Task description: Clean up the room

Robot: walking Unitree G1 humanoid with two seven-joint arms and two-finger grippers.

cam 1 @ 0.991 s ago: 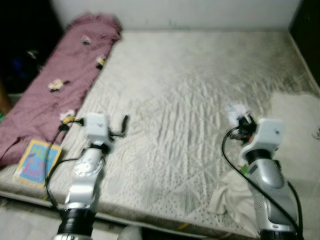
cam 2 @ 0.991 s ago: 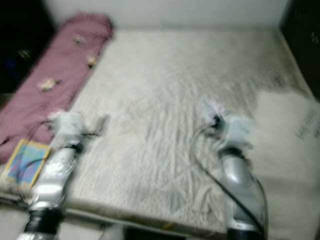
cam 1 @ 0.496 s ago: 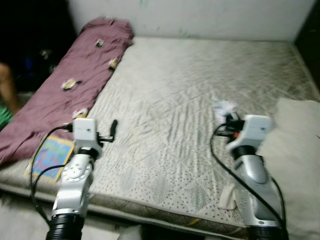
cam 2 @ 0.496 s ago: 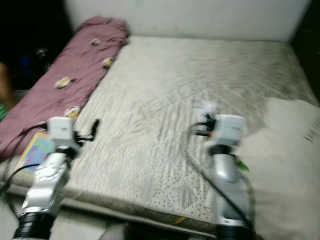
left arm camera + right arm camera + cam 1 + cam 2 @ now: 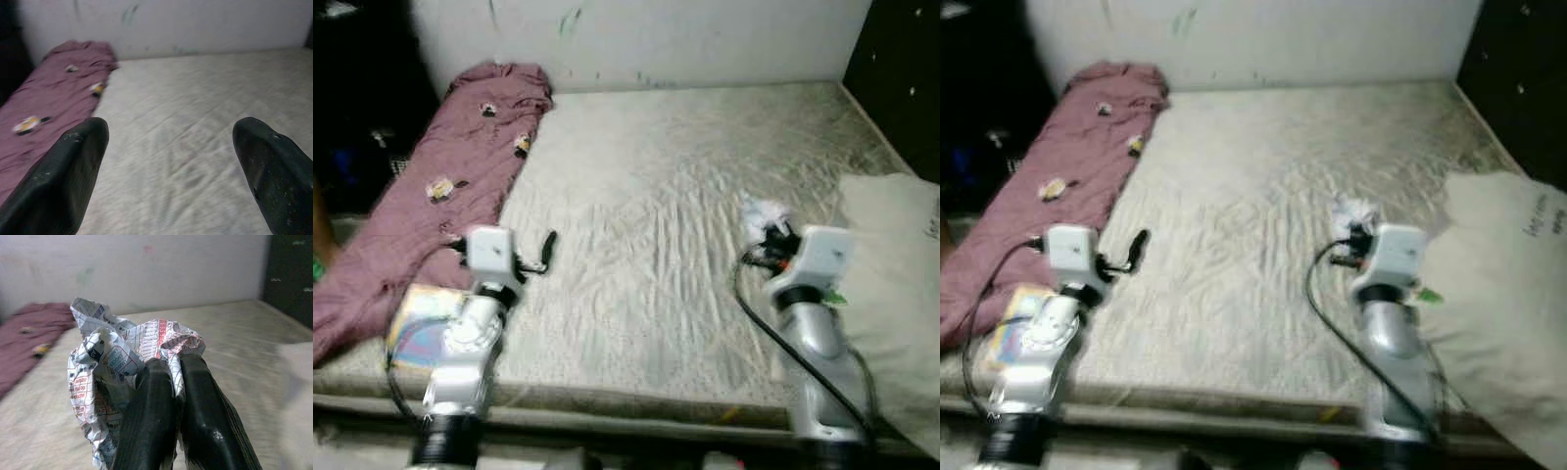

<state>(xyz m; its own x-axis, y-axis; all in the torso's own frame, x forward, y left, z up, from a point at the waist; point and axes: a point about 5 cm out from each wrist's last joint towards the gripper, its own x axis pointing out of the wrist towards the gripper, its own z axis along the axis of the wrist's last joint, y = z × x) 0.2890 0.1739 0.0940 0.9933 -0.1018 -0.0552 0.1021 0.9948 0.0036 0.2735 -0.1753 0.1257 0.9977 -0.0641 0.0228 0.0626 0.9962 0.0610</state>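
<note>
Your right gripper (image 5: 168,382) has its fingers pressed together on a crumpled paper (image 5: 117,362), held above the mattress (image 5: 666,196) at about 4 o'clock. The paper carries red and blue print, too small to read. Your left gripper (image 5: 171,161) is spread wide, holding nothing, at 8 o'clock. Just beside that arm, at the mattress's near corner, lies a colourful book (image 5: 416,328); its cover is blurred. A pale pillow (image 5: 891,284) sits at 3 o'clock with faint, unreadable marking. A maroon blanket (image 5: 460,176) runs toward 10 o'clock.
</note>
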